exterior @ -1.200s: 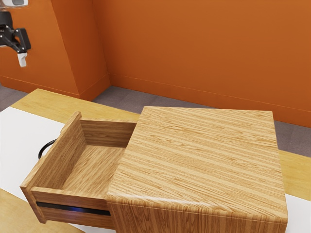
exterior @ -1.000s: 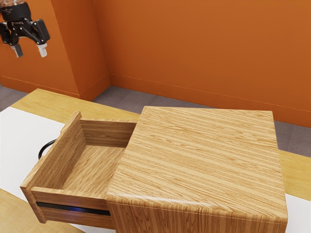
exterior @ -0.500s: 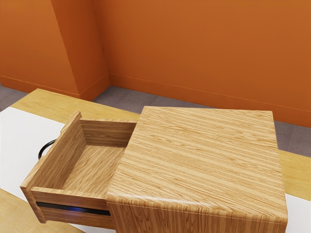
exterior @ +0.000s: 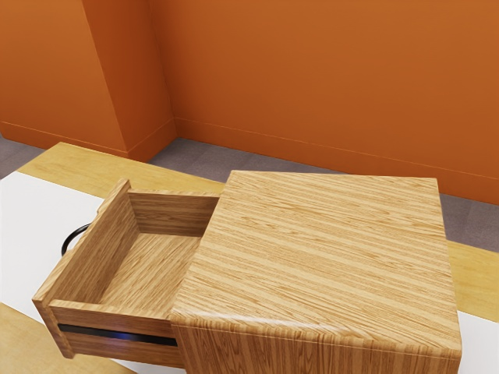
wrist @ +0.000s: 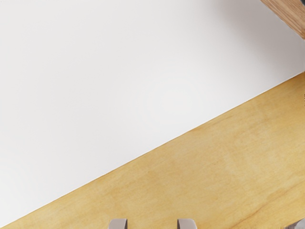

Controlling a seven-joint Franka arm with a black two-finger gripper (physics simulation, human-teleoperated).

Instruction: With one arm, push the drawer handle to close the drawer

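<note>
The wooden drawer (exterior: 117,319) stands pulled out from its cabinet (exterior: 320,257), toward the exterior view's left. On the outer side of its front panel curves a black handle (exterior: 76,234), partly hidden behind that panel. In the wrist view, the two fingertips of my gripper (wrist: 152,224) stand well apart with bare table between them. A wooden corner (wrist: 290,13), seemingly of the drawer, lies off to one side of the fingers, apart from them.
Under the cabinet and drawer, a white sheet (exterior: 35,234) crosses the yellow wooden table (exterior: 93,167). An orange wall (exterior: 312,86) rises behind the table.
My gripper came into fuller sight at the exterior view's upper left, then moved out of that spot. Drawer, handle and cabinet have stayed put.
</note>
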